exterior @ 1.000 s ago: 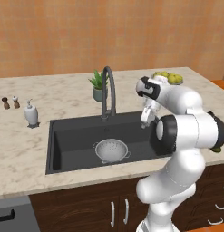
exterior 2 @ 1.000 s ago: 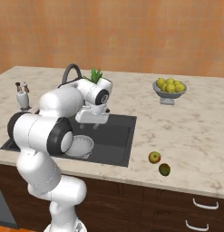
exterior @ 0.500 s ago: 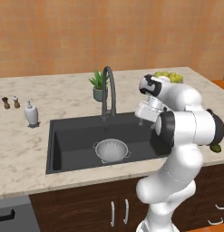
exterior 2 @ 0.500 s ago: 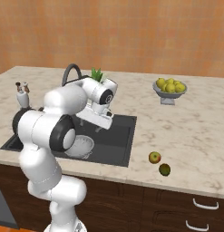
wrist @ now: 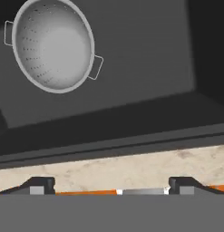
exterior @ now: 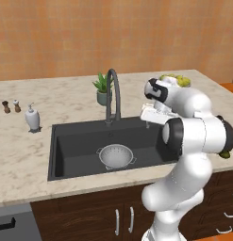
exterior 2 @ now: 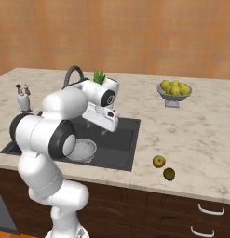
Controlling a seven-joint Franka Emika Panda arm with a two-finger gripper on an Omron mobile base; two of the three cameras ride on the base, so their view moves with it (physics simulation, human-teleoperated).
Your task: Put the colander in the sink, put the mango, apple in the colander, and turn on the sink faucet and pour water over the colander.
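The white perforated colander [exterior: 116,156] [wrist: 52,45] sits upright on the floor of the dark grey sink [exterior: 75,146] [exterior 2: 123,139], partly hidden by my arm in the right base view [exterior 2: 84,149]. My gripper [exterior: 149,120] [exterior 2: 110,128] [wrist: 111,185] hovers open and empty over the sink's right side, to the right of the colander. The dark gooseneck sink faucet [exterior: 113,94] [exterior 2: 72,73] stands behind the basin, with no water showing. On the counter right of the sink lie the apple [exterior 2: 158,161] and the dark green mango [exterior 2: 169,174], close together near the front edge.
A bowl of pale yellow-green fruits [exterior 2: 174,90] [exterior: 177,80] stands at the back right. A potted plant [exterior: 103,89] sits beside the faucet. Left of the sink are a soap dispenser [exterior: 32,117] and two small shakers [exterior: 11,106]. Cabinet fronts run below the counter edge.
The hand has turned and drifted a little toward the sink's right edge. Its jaws stay open. The colander and fruit have not moved.
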